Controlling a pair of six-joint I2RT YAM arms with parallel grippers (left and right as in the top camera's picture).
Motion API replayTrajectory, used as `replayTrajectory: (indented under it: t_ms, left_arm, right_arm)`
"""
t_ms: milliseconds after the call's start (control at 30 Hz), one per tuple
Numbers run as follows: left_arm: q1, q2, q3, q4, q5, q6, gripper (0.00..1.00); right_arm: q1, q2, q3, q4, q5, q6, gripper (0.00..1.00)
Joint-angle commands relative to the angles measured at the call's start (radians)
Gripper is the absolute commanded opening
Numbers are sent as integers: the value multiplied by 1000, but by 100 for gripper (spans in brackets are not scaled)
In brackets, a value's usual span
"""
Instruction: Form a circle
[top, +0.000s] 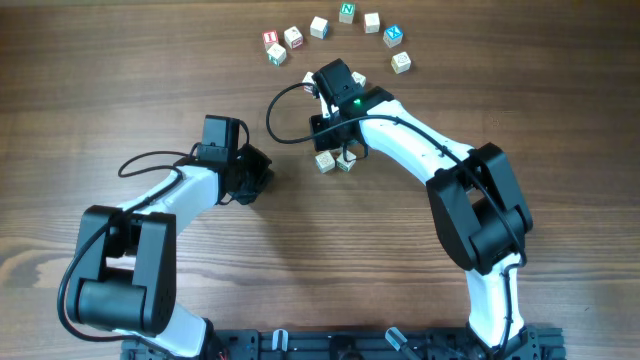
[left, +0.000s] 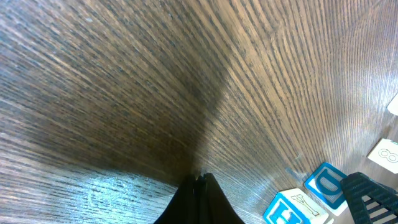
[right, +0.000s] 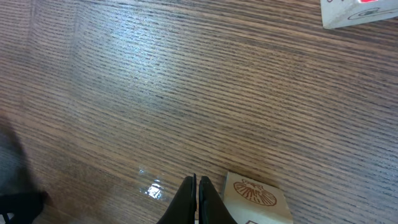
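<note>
Several small pale letter cubes lie in an arc at the top of the table, from a red-lettered cube (top: 271, 39) past a green N cube (top: 347, 12) to a pale cube (top: 401, 62). No closed circle shows. My right gripper (top: 337, 150) (right: 198, 180) is shut and holds nothing. Its tips sit low on the wood against a shell-marked cube (right: 254, 194), by two cubes (top: 325, 161) (top: 345, 162). My left gripper (top: 262, 178) (left: 200, 177) is shut and empty, left of those. Two blue-printed cubes (left: 324, 184) (left: 292, 208) lie to its right.
Two more cubes (top: 310, 82) (top: 360, 80) flank the right wrist camera. A red-printed cube (right: 357, 11) lies at the top right of the right wrist view. A black cable (top: 272, 118) loops left of the right wrist. Both arm bases stand at the near edge.
</note>
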Motion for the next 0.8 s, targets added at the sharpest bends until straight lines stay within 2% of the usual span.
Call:
replayTrajectory:
  t_ms: [0,200,300,633,767]
  left_arm:
    - [13,45,-48,-34,-97,15,4]
    - [13,45,-48,-31,-94,11,4]
    - [13,45,-48,-31,-89,12,4]
    - [11,45,-48,-27,-86,12,4]
    - [11,45,-48,-27,-86,12,4]
  right_arm:
    - [2,9,-2,24,-6,-21,5]
    - [2,1,26,41,18,70,4]
    - [2,-20,27,60,169,222,5]
    - [0,-25,27,10,410,461,4]
    - [-6,-25,27,-24,418,473,4]
